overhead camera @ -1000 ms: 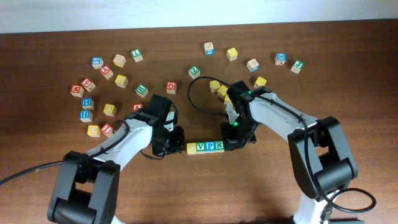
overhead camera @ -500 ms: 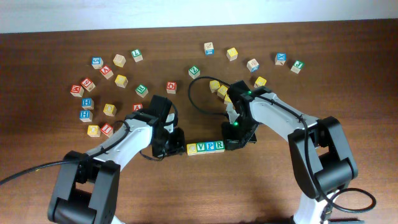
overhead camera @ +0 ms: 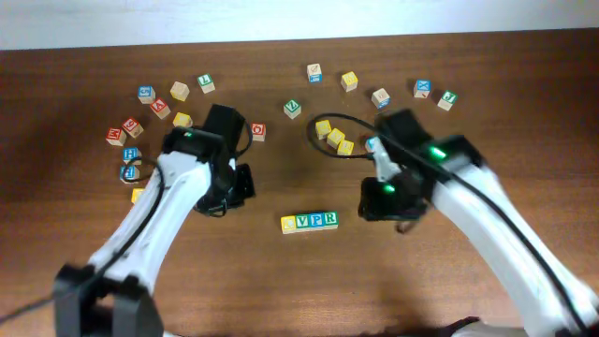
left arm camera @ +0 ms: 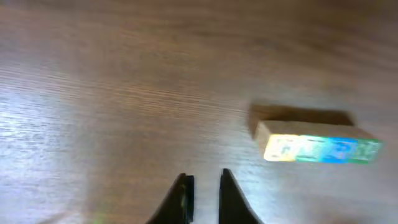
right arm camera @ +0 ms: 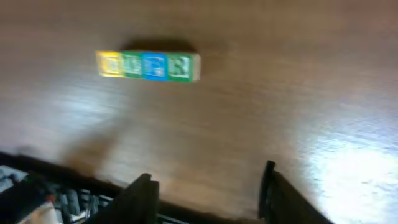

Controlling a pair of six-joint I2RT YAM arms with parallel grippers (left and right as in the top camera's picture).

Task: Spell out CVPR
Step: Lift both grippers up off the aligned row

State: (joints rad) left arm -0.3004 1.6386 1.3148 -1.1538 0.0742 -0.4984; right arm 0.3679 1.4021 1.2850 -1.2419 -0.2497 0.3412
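Observation:
Four letter cubes lie in one touching row on the brown table: yellow C, green V, blue P, green R. The row shows blurred in the left wrist view and in the right wrist view. My left gripper hangs left of and behind the row, apart from it; its fingers are nearly together with nothing between them. My right gripper is right of the row, apart from it, and its fingers are partly open and empty.
Several loose letter cubes lie scattered along the back of the table: a yellow cluster, red-faced cubes, a group at far left, and others at back right. Black cables loop near both arms.
Both grippers have lifted away from the ends of the row: the left one went back and left, the right one went right. The row has stayed in place.

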